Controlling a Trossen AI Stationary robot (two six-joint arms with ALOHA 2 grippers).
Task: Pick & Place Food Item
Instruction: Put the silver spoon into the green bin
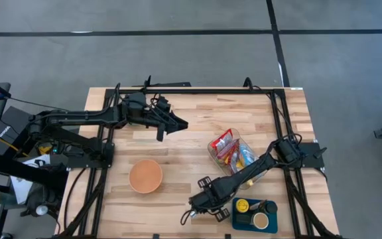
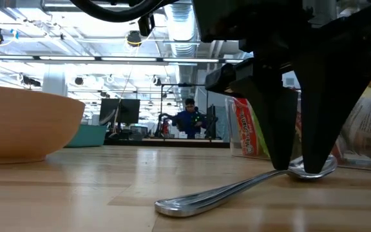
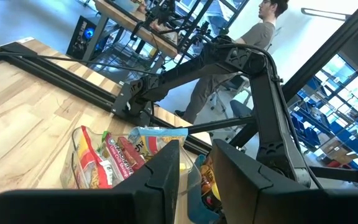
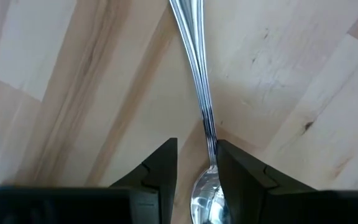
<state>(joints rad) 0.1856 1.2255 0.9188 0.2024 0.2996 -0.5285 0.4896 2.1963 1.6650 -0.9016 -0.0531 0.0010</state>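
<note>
A metal spoon (image 2: pixel 224 190) lies flat on the wooden table near its front edge, handle end toward the camera in the low view. My right gripper (image 4: pixel 196 162) points straight down over it (image 1: pixel 203 199), part open around the spoon where handle meets bowl. My left gripper (image 1: pixel 180 125) hangs raised over the table's far left part, its fingers (image 3: pixel 166 168) a narrow gap apart with nothing between. Food packets stand in a clear container (image 1: pixel 233 151) right of centre. An orange bowl (image 1: pixel 145 176) sits left of centre, toward the front. My right gripper has the spoon's neck (image 4: pixel 209 127), where the handle joins the bowl, between its two fingers. The fingers come from above, pointing down, and lie across the spoon. The spoon rests flat on the table, its bowl (image 2: pixel 330 165) showing beside the fingertips.
A blue tray (image 1: pixel 254 214) with round lidded items sits at the front right, close to my right arm. The black frame rails (image 1: pixel 197 89) run along the table's far and side edges. People stand in the room beyond (image 2: pixel 189 119).
</note>
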